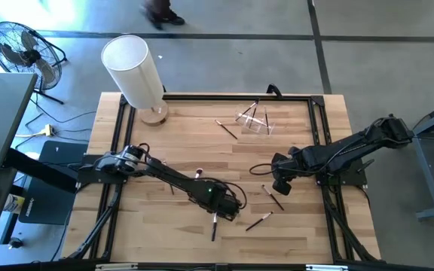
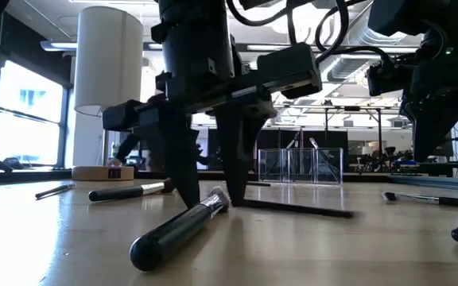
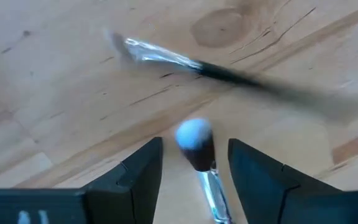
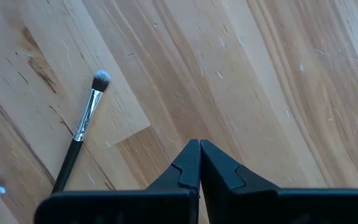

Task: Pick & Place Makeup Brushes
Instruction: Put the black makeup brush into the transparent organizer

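Left hand [image 2: 209,202] is down at the bench [image 1: 307,241], fingers spread, straddling a thick-handled makeup brush [image 2: 177,226] near the front centre. In the left wrist view the pale bristle tip [image 3: 193,134] and silver ferrule sit between the two fingers [image 3: 138,174], nothing pinched yet. You judge this as the moment just before closing on it.

Right hand [image 4: 199,163] hovers over bare wood right of centre, fingers pressed together, holding nothing. A slim brush [image 4: 82,127] lies just beside it.

Other brushes lie scattered: one thin brush [image 3: 229,71] just beyond the left hand, a few more at the left and right. A clear acrylic holder [image 1: 255,120] stands at the back with a couple of brushes in or on it; likely the drop target. White cylinder lamp [image 1: 134,71] stands at the back left.

Risks for you:
- Fingers bracket the ferrule and bristle end, not the handle middle; the heavy handle may droop or swing on lift.
- The round handle may roll out as the fingers close.
- The nearby thin brush may get knocked.
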Robot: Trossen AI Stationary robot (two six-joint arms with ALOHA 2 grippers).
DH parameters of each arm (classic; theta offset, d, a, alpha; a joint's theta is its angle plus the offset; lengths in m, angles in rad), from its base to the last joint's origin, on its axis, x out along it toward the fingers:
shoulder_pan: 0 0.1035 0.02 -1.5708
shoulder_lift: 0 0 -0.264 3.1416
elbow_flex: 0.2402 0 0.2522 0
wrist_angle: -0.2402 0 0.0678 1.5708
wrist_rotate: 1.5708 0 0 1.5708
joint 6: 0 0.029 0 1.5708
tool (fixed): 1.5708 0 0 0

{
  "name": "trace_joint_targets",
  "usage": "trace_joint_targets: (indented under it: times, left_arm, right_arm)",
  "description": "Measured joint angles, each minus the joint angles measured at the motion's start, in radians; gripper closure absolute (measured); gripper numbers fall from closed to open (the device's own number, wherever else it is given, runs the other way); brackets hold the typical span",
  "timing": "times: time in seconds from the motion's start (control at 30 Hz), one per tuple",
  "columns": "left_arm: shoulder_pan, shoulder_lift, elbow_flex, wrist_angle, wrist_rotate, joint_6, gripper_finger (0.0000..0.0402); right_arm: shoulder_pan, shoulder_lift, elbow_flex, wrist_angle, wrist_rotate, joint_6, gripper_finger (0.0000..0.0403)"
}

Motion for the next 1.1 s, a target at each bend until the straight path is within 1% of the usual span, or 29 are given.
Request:
trace_joint_targets:
  times: [0.07, 0.13, 0.2, 0.3, 0.33, 0.47, 0.53, 0.67, 0.77, 0.83, 0.9, 0.97, 1.1]
  left_arm:
    - [0.001, 0.0, -0.001, 0.006, 0.003, 0.0, 0.024]
    - [0.001, 0.0, -0.001, 0.002, -0.005, 0.0, 0.0266]
    - [0.008, 0.0, -0.001, -0.012, -0.013, 0.0, 0.0302]
    - [0.008, 0.001, -0.001, -0.045, -0.014, 0.0, 0.0373]
    - [0.008, 0.001, -0.001, -0.052, -0.014, 0.001, 0.0385]
    - [0.006, 0.001, 0.007, -0.076, 0.006, 0.046, 0.0387]
    - [0.002, 0.002, 0.033, -0.088, -0.015, 0.049, 0.0395]
    - [-0.011, -0.026, 0.126, -0.118, -0.147, 0.081, 0.0397]
    - [-0.004, -0.052, 0.214, -0.249, -0.283, 0.145, 0.0398]
    - [0.016, -0.066, 0.268, -0.298, -0.366, 0.204, 0.0399]
    - [0.044, -0.087, 0.294, -0.352, -0.436, 0.276, 0.0399]
    - [0.084, -0.114, 0.3, -0.341, -0.492, 0.375, 0.04]
    - [0.189, -0.166, 0.303, -0.336, -0.545, 0.581, 0.04]
  right_arm:
    - [0.0, 0.0, 0.0, 0.005, 0.0, 0.0, 0.0401]
    - [0.0, 0.0, 0.0, 0.007, 0.003, 0.001, 0.0399]
    - [0.0, 0.0, 0.0, 0.012, 0.003, 0.0, 0.0397]
    - [0.0, 0.0, 0.0, 0.022, 0.004, 0.0, 0.0397]
    - [0.0, 0.0, 0.0, 0.025, 0.005, 0.0, 0.0397]
    - [0.0, 0.0, 0.0, 0.044, 0.011, 0.0, 0.0401]
    - [0.0, 0.0, 0.0, 0.05, 0.01, 0.0, 0.0401]
    - [0.001, 0.0, 0.0, 0.05, -0.018, 0.008, 0.0399]
    - [0.021, 0.0, 0.0, 0.04, -0.018, 0.032, 0.0397]
    - [0.042, 0.0, 0.0, 0.025, -0.011, 0.059, 0.0397]
    - [0.068, 0.0, 0.0, 0.01, -0.003, 0.084, 0.0397]
    - [0.096, 0.0, 0.0, -0.01, 0.013, 0.117, 0.04]
    - [0.151, 0.0, 0.0, -0.042, 0.058, 0.212, 0.0401]
